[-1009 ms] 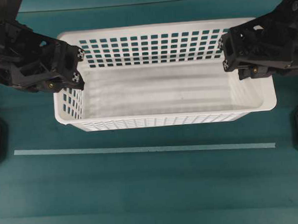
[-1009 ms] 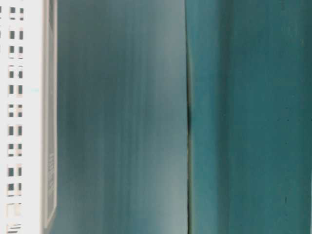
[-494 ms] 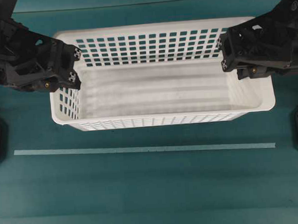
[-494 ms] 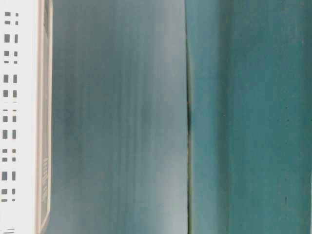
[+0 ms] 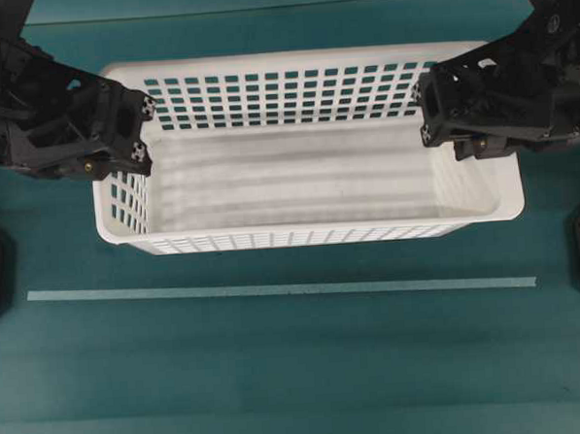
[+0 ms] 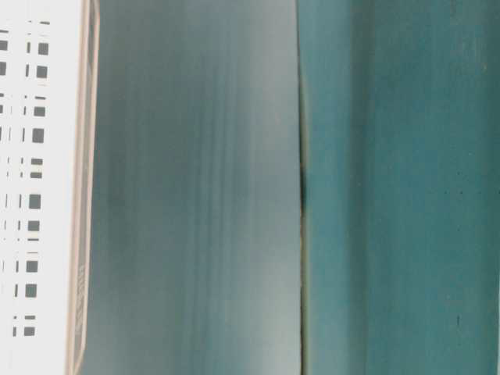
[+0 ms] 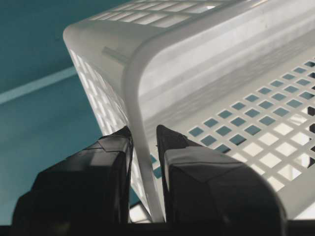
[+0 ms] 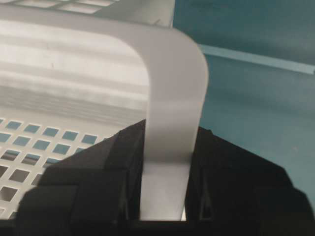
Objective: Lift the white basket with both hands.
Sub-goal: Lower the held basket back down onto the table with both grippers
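- Teal table (image 5: pixel 298 372), crossed by a pale tape line (image 5: pixel 274 291) toward the near side.
- Just beyond that line: white basket (image 5: pixel 307 167), long side parallel to it, nothing inside.
- At its left end: left gripper (image 7: pixel 144 147), clamped on the short wall's rim, one finger (image 7: pixel 118 147) outside, the other inside.
- At its right end: right gripper (image 8: pixel 167 172), clamped on the opposite rim, a finger on each side.
- Table-level view: perforated basket wall at the left edge only; contact with the table impossible to tell.
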Tool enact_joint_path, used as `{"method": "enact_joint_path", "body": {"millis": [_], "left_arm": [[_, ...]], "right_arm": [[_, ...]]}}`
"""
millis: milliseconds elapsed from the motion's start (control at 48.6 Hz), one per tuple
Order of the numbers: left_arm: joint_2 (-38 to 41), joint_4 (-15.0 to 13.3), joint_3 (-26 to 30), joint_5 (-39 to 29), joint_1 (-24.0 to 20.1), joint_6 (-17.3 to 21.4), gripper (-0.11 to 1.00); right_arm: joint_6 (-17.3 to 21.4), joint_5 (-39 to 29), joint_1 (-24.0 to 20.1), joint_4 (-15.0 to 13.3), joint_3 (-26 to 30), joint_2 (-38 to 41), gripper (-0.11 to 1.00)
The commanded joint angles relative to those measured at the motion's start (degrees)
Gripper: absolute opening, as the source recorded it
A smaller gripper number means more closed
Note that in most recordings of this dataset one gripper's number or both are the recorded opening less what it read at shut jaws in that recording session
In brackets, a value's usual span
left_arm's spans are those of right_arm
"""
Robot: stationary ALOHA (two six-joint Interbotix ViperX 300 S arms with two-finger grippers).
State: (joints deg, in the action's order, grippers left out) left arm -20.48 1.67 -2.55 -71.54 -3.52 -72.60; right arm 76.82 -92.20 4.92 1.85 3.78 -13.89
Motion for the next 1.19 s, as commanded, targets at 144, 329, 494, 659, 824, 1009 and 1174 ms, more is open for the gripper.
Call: {"method": "enact_joint_path", "body": {"millis": [144,329,494,659,824,1009,1174], "left_arm": [[-0.5,0.0,-0.9,1.1,0.4,1.0,0.12],[-0.6,0.0,-6.8,3.6,-0.3,1.8,0.12],[-0.9,0.0,-13.0,7.9,-1.6,3.4,0.12],[-1.0,0.0,-17.8,12.9,-2.5,3.4,0.12],[-0.7,0.1,-21.8,16.1,-3.0,3.4,0.12],[0.7,0.0,-26.1,19.2,-3.1,3.3,0.12],[2.0,0.0,-29.1,21.9,-3.3,3.3,0.12]], "right_arm": [[-1.5,1.0,-0.8,0.1,0.1,1.7,0.22],[-1.8,2.8,-0.4,-0.2,-3.6,2.1,0.22],[-1.7,8.7,-0.3,-0.2,-10.1,1.8,0.22],[-1.5,13.9,-0.3,-0.2,-15.4,1.9,0.22],[-1.6,18.5,-0.3,-0.2,-21.6,2.5,0.22],[-1.2,24.8,0.0,0.0,-27.2,2.9,0.22],[-1.3,29.7,0.1,0.0,-30.2,4.2,0.22]]}}
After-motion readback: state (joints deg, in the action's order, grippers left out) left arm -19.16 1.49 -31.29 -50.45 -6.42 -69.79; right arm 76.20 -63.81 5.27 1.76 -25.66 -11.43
